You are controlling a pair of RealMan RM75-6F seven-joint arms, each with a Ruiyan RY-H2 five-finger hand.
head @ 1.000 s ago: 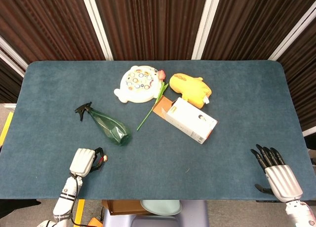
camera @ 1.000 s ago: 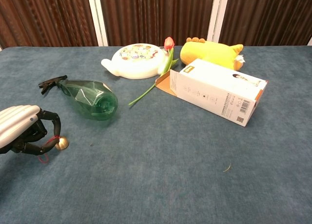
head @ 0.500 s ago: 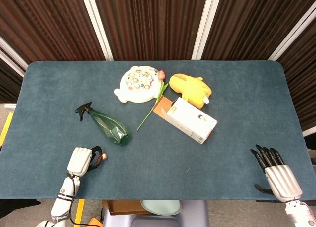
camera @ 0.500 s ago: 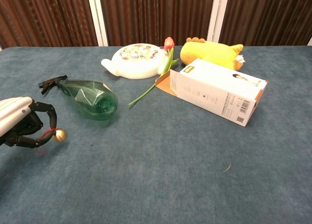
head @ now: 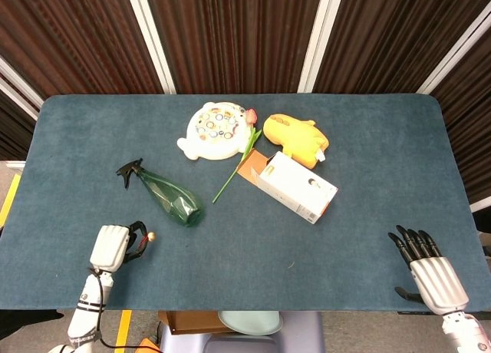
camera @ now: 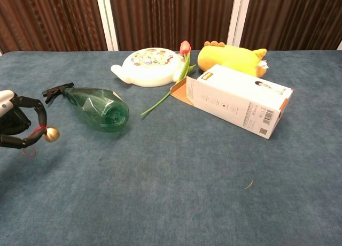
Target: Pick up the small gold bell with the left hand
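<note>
Pulled back leftward and lifted off the bench (head: 368, 238), the left robot hand (head: 111, 248) pinches the small round gold metal bell (camera: 51, 134) at its fingertips.

I see my left hand (camera: 16, 125) at the frame's left edge, pinching the small gold bell (camera: 51, 134) above the blue table (camera: 176, 187). A green spray bottle (camera: 96, 107) lies nearby.

Counter (head: 368, 130) – blue-grey carpet-like cover, rounded corners. Dark brown ribbed wall panels (head: 230, 34) at 12 o'clock, split by white vertical strips (head: 316, 38). Even light – soft shadows.
</note>
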